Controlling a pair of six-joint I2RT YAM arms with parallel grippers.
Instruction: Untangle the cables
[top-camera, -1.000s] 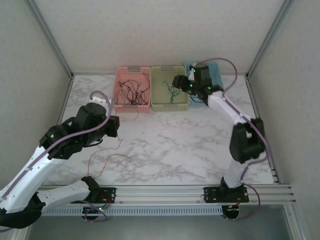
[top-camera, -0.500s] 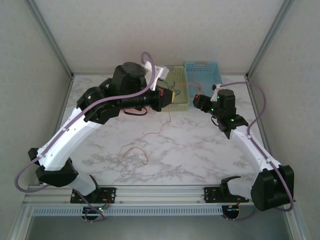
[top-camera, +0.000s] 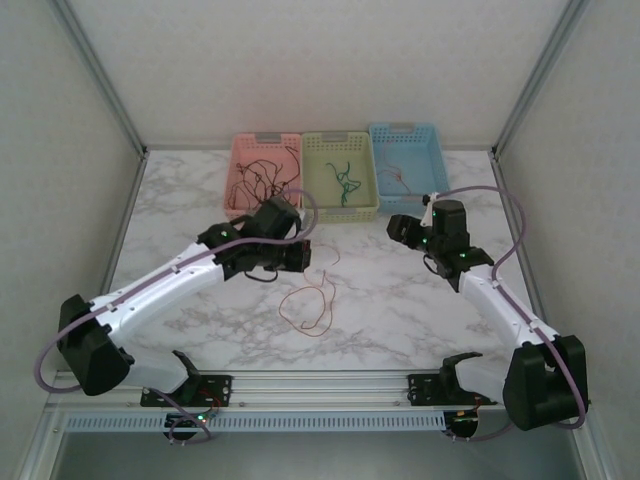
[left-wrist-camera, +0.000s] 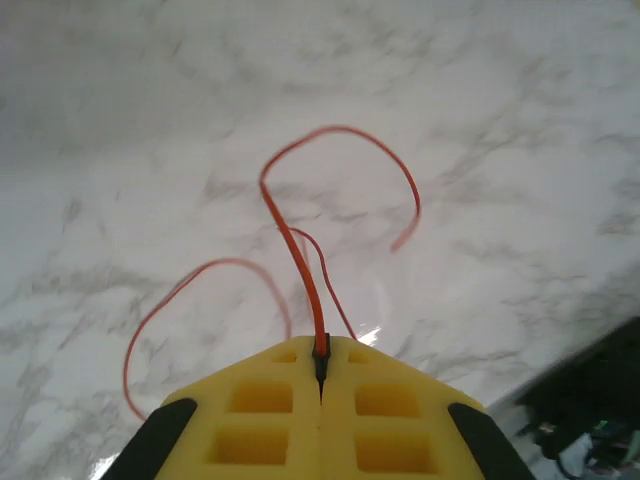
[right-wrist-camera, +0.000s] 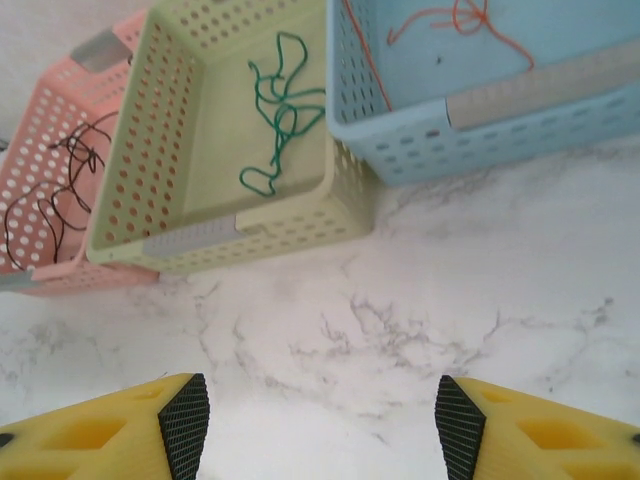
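While tight on a red cable (left-wrist-camera: 290, 240) over the table (top-camera: 400, 310), left tool (left-wrist-camera: 321, 350); right tool (right-wrist-camera: 322, 410) apart, near the baskets (right-wrist-camera: 250, 240).

white arms (top-camera: 165, 285) with black joints, lavender hoses (top-camera: 520, 218), yellow black-tipped jaws

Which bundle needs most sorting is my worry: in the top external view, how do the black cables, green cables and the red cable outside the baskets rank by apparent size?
1-2. black cables and red cable: similar spread; the red lies nearer the camera, so unranked.
3. green cables: clearly smallest.
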